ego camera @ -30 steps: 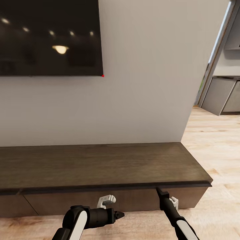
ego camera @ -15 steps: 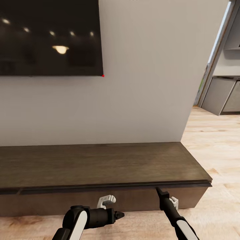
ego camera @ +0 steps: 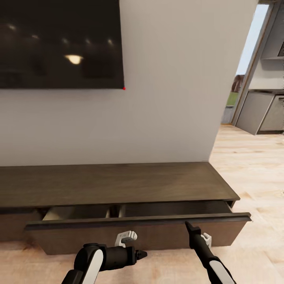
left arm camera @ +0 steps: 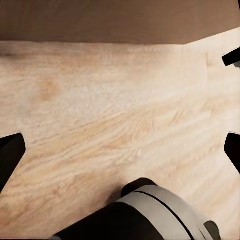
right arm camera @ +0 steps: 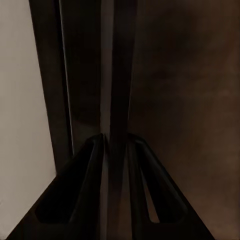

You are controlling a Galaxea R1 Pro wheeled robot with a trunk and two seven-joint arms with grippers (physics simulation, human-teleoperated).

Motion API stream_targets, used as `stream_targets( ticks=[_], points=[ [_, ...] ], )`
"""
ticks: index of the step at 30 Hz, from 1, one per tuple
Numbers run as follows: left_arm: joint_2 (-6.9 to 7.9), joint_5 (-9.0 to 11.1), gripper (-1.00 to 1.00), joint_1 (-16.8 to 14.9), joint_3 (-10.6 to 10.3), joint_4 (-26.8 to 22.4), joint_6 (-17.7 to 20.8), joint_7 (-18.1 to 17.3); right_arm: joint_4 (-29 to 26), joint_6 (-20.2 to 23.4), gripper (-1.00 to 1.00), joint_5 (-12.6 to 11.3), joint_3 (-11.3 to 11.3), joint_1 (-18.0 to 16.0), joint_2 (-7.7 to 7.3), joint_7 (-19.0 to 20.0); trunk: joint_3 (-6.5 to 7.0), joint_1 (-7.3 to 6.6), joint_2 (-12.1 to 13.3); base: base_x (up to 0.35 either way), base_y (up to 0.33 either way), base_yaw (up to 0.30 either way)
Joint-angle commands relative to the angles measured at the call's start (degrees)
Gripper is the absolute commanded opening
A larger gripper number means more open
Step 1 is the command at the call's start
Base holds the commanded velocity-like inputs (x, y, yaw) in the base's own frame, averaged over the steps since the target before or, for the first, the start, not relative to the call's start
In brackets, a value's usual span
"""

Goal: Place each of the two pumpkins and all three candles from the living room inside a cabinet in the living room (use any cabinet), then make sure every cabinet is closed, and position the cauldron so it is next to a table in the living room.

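Room, head view: grey wall (ego camera: 165, 98) with a dark TV (ego camera: 59, 43) mounted at upper left; light plank floor (ego camera: 252, 165) runs right towards a doorway and grey units (ego camera: 262, 112) beyond.
Cabinet, head view: the long dark-brown cabinet (ego camera: 114, 183) stands against the wall under the TV. Its drawer (ego camera: 134, 232) is pulled partly out, with a gap between the top slab and the drawer's front edge; a pale inside panel shows at the gap's left end, the rest is in shadow.
Right gripper, head view: the right gripper (ego camera: 188, 226) reaches up to the drawer's top edge, its dark tip touching the lip right of centre. A white piece of the wrist sits just beside the drawer front.
Left gripper, head view: the left gripper (ego camera: 141, 254) lies low in front of the drawer, pointing sideways to the right, above the floor and apart from the cabinet.
Left wrist view: plank floor (left arm camera: 110, 115) below, the drawer front's brown underside edge (left arm camera: 115, 20) along one border. Dark fingertips (left arm camera: 10, 155) show at opposite borders, spread wide with nothing between them. A grey-and-black arm link (left arm camera: 150, 212) crosses near the lens.
Right wrist view: two dark fingers (right arm camera: 95, 170) are pressed onto a thin dark vertical edge of the drawer (right arm camera: 117, 75), one on each side. Brown wood lies to one side, pale grey wall (right arm camera: 20, 100) to the other.
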Motion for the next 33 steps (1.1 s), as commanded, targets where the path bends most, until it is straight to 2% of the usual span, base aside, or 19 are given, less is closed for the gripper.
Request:
stream_targets(
  ticks=[1,19,33],
  points=[
    [-0.02,-0.61,1.00,-0.03,0.05,-0.01,0.19,-0.60,-0.12,0.91,-1.00,-0.71,0.17,-0.06,0.09,0.53,-0.04,-0.06,-0.03,-0.301,0.000,0.000],
    [-0.02,-0.64,1.00,-0.03,0.05,-0.01,0.19,-0.60,-0.12,0.92,-1.00,-0.73,0.17,-0.06,0.09,0.53,-0.04,-0.06,-0.03,-0.230,0.000,0.000],
    [-0.02,-0.61,1.00,-0.03,0.05,-0.01,0.19,-0.60,-0.12,0.92,-1.00,-0.80,0.17,-0.06,0.09,0.53,-0.04,-0.06,-0.03,-0.110,0.000,0.000]
  ],
)
